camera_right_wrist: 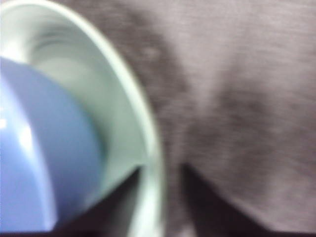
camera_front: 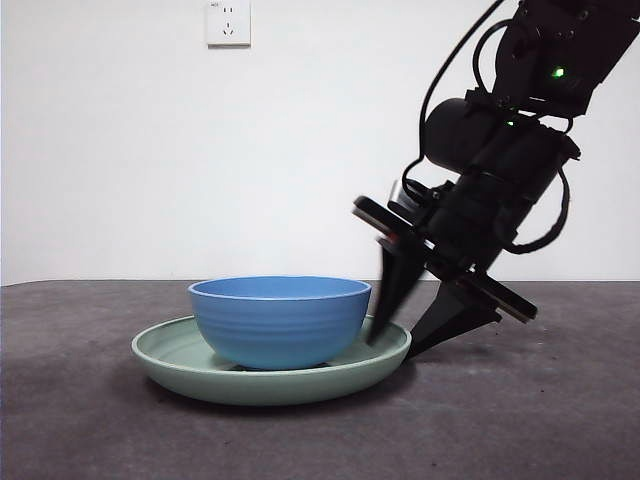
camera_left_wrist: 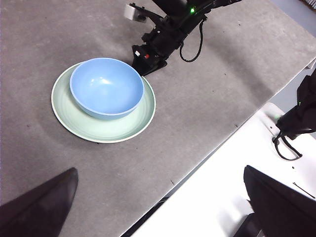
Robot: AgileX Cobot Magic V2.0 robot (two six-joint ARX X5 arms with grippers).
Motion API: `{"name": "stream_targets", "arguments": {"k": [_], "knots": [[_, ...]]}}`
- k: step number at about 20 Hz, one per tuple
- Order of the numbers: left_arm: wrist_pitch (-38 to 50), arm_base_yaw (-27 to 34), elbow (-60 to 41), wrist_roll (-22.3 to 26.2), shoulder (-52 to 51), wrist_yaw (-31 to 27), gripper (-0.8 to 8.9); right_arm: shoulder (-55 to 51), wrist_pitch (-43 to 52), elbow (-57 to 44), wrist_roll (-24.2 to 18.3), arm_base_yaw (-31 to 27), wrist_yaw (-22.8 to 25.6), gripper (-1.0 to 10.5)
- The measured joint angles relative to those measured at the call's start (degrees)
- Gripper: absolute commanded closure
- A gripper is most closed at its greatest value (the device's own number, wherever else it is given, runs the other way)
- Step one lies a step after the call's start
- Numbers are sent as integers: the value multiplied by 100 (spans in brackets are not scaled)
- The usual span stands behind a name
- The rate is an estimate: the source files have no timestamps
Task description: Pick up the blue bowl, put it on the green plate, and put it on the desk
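Observation:
The blue bowl point(camera_front: 280, 325) point(camera_left_wrist: 106, 86) point(camera_right_wrist: 39, 163) stands upright inside the green plate point(camera_front: 260, 385) point(camera_left_wrist: 98, 131) point(camera_right_wrist: 118, 108), which rests flat on the desk point(camera_front: 100, 430) point(camera_left_wrist: 207, 89). My right gripper point(camera_front: 392, 347) point(camera_left_wrist: 140, 69) point(camera_right_wrist: 162, 168) is down at the plate's right edge, open. One jaw is inside the rim beside the bowl and the other outside it. The right wrist view is blurred. High above the desk and away from the dishes, my left gripper point(camera_left_wrist: 159, 170) is open and holds nothing.
A wall socket point(camera_front: 228, 22) sits on the white wall behind. In the left wrist view the desk ends at a diagonal edge, with a white surface point(camera_left_wrist: 222, 197) beyond it and a black arm base with cables point(camera_left_wrist: 301, 116) there.

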Motion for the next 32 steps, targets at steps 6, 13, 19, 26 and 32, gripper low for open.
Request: {"name": "stream_targets", "arguments": {"k": [6,13,19,26,32], "knots": [[79,0,0,35,0,0,188,-310,-507,33,-352,2,903,610],[544,0,0,623,0,0,188,-1965,-2280,17,-953,-35,2424,408],[1169,0,0,1023,0,0,188,-4221,-3460,17,-1049,37,2334,384],[1370,0,0,962,0,0,188,-6673,-4155,17,-1054,328,1991,349],[1375,0,0,868,2,0,203,-7580,-4085,17,-1154,341,1582,349]]}}
